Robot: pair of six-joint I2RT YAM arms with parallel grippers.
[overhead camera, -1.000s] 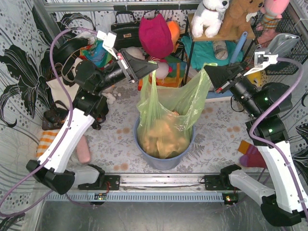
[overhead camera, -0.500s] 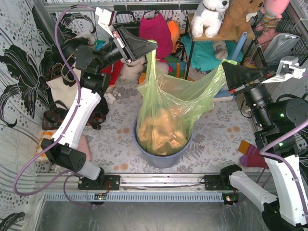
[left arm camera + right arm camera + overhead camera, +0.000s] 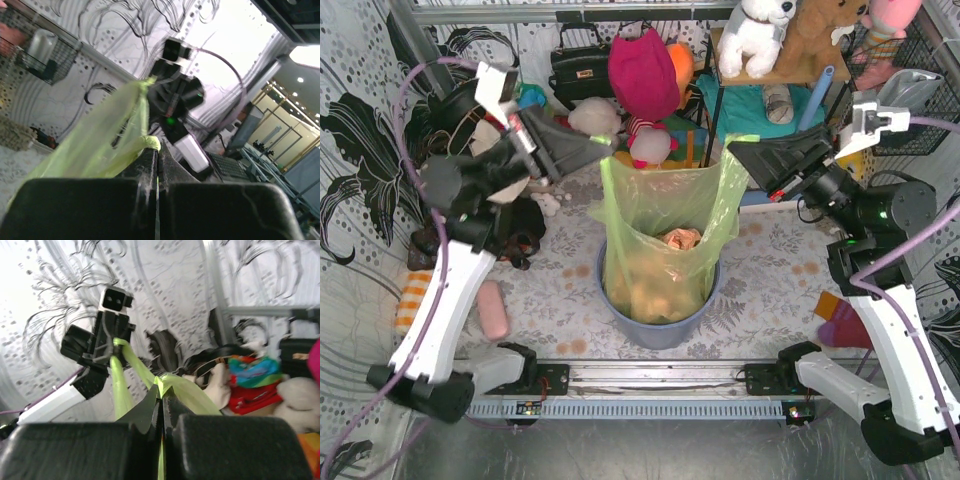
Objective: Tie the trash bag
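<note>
The trash bag is thin light-green plastic with tan-orange crumpled paper showing inside. It stands in the round blue-grey bin at table centre. Its mouth is stretched wide and high between both grippers. My left gripper is shut on the bag's left rim corner, which also shows in the left wrist view. My right gripper is shut on the right rim corner, which also shows in the right wrist view. Each wrist view shows the other arm across the taut green film.
Plush toys, a black handbag and a shelf with stuffed animals crowd the back. A pink roll lies left of the bin, a red-and-purple sock right of it. Patterned walls close both sides.
My left gripper has moved higher and left, my right gripper has swung inward. The bag's mouth went from a twisted pull to a wide, level opening.
</note>
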